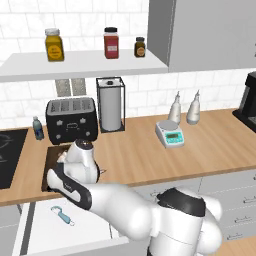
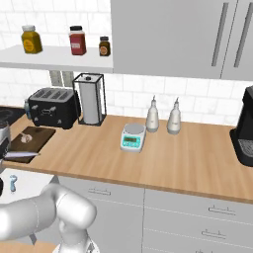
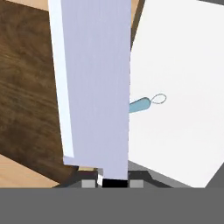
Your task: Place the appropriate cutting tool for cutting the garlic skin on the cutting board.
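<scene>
Now the tool pinches the knife, blade over the cutting board.

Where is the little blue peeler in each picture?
Left base view: peeler lower left, in the white drawer.
Right base view: peeler low at the left edge.
Hand view: peeler mid-picture, peeking from behind the knife.
Shared landmark: the dark cutting board.

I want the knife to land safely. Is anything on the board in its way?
The garlic sits toward the back of the cutting board. The knife, held in the gripper, hangs over the board's bare front part, so nothing visible blocks it.
</scene>
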### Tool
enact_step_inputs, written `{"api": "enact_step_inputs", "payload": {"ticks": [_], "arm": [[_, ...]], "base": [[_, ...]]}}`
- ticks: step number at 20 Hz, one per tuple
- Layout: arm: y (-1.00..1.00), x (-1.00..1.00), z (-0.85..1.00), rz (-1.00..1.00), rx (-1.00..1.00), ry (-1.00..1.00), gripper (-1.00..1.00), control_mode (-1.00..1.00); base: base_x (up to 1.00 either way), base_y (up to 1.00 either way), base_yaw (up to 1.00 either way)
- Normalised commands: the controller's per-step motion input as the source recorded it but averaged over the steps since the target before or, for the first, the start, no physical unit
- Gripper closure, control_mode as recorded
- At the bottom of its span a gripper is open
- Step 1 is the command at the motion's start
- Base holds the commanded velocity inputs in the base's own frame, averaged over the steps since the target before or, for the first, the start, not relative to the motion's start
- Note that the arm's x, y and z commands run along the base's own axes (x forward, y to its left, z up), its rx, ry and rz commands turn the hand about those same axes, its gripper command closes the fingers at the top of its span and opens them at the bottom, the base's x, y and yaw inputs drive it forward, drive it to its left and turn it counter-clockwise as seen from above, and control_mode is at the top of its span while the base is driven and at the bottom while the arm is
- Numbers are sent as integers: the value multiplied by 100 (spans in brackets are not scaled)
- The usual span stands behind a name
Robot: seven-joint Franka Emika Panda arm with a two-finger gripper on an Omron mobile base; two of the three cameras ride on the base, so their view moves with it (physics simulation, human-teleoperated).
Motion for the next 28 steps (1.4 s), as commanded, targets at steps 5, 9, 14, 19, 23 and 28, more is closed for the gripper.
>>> {"api": "enact_step_inputs", "payload": {"ticks": [5,9,14,19,23,28], "arm": [[0,53,5,-3,0,1,100,-100],[0,51,0,-4,0,1,100,-100],[0,42,-14,-3,-5,2,100,-100],[0,35,-27,-2,-8,7,100,-100],[0,27,-20,-2,-2,7,100,-100],[8,6,-17,-1,-2,1,100,-100]], "base": [[0,0,0],[0,0,0],[0,0,0],[0,0,0],[0,0,0],[0,0,0]]}}
